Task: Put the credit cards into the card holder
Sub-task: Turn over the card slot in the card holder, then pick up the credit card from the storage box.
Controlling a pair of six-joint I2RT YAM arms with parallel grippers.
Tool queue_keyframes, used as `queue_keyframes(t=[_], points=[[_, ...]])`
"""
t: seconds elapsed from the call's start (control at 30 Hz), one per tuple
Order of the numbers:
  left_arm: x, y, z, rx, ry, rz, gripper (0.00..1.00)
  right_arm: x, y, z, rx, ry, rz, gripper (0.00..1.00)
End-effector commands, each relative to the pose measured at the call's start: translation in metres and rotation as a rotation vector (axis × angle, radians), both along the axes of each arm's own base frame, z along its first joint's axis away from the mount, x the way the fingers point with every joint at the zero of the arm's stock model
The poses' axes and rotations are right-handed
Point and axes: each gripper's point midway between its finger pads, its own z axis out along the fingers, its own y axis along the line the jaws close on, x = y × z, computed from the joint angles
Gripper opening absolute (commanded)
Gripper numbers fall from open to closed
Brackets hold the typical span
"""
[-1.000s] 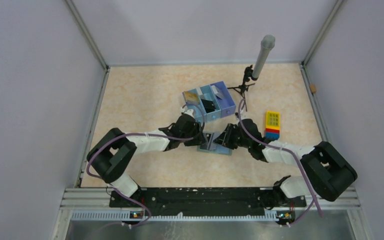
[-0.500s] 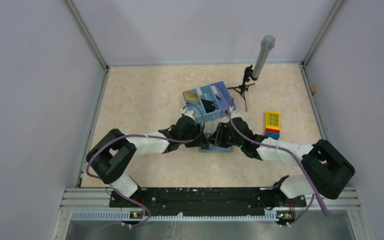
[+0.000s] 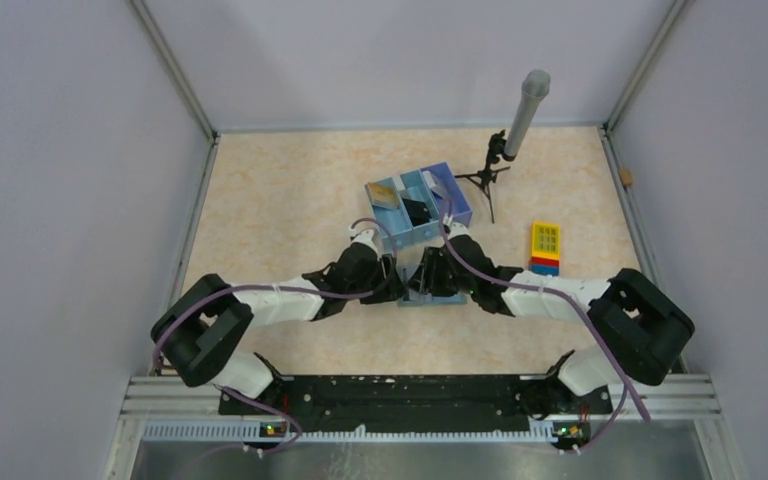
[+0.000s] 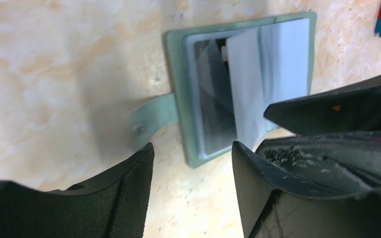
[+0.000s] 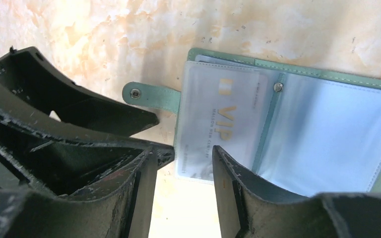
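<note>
Card holder (image 3: 438,300) lies open and flat near the middle of the table (image 3: 280,200). It is green on the outside and light blue inside. A see-through pocket on one side has a card (image 5: 223,121) in it with "VIP" on it. A little green strap (image 5: 149,94) with a snap sticks out from that side. The left end effector (image 4: 192,148) hangs low over the holder's 9 o'clock edge with its jaws apart, and nothing is in them. The right end effector (image 5: 186,151) is right beside it, over the card pocket, and its arm stretches off toward 3 o'clock. Its jaws are apart too and hold nothing. A blue tray (image 3: 425,232) with three boxes sits just past the holder at 12 o'clock. A grey pole (image 3: 526,112) on a small stand is at 1 o'clock. A yellow, red and blue block (image 3: 545,250) is at 2 o'clock.
</note>
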Motion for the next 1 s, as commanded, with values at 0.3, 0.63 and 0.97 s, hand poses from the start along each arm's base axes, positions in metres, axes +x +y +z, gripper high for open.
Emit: queue_keyframes(t=[0.3,0.63,0.97], points=[[-0.002,0.033,0.035,0.021,-0.067,0.074,0.86,0.030,-0.009,0.078,-0.095,-0.239,-0.016,0.66],[0.027,0.056,0.064,-0.054,-0.111,0.121,0.95,0.097,-0.011,0.102,-0.218,-0.314,0.066,0.71],[0.030,0.104,0.076,-0.036,-0.151,0.236,0.97,0.173,0.013,0.096,-0.247,-0.394,0.116,0.73]])
